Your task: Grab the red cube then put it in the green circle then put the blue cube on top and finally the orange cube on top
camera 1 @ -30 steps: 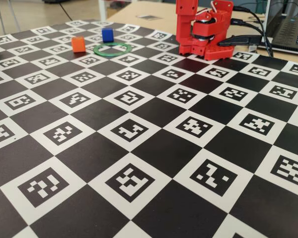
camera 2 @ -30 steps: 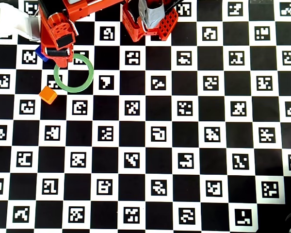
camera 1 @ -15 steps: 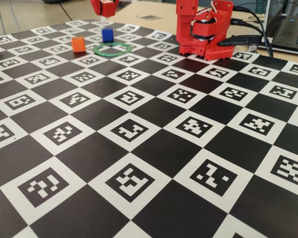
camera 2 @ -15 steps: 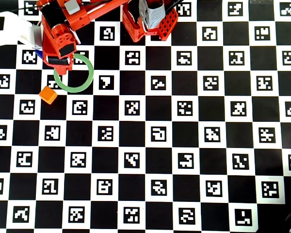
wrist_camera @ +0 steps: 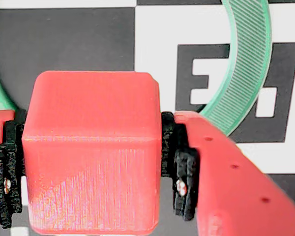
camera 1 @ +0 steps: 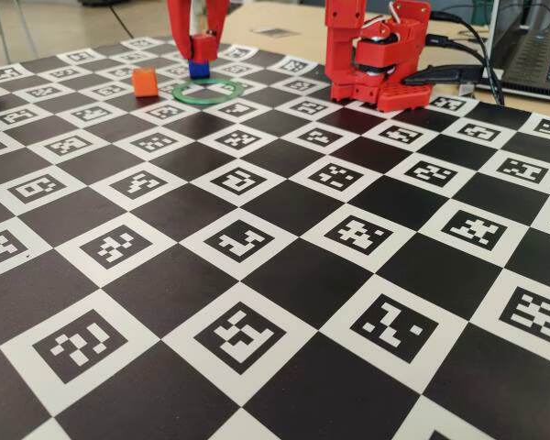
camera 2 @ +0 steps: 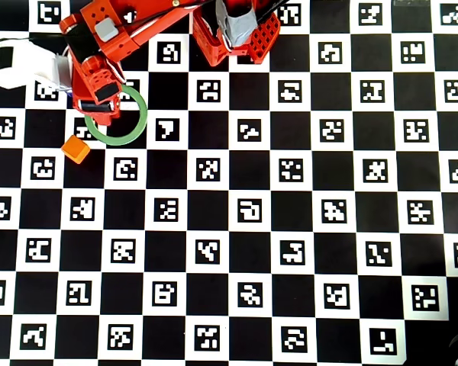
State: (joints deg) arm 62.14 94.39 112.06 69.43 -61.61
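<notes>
I see my tool (wrist_camera: 91,172) pinching the red cube (wrist_camera: 91,152): in the wrist view the black pads (wrist_camera: 179,167) press flat against the cube's two sides, so the fingers are spread just to the cube's width. The cube fills much of that view, and behind it part of the green circle (wrist_camera: 246,64) curves over the checkered tabletop (wrist_camera: 78,39).

In the fixed view the tool (camera 1: 202,48) hangs with the red cube (camera 1: 203,46) clear of the tabletop, directly in front of the blue cube (camera 1: 199,69), above the far edge of the green circle (camera 1: 206,91). The orange cube (camera 1: 145,81) sits just left of the ring.

From overhead, the arm (camera 2: 99,46) covers the ring's upper-left edge; the orange cube (camera 2: 75,149) lies just outside the ring (camera 2: 133,133).
</notes>
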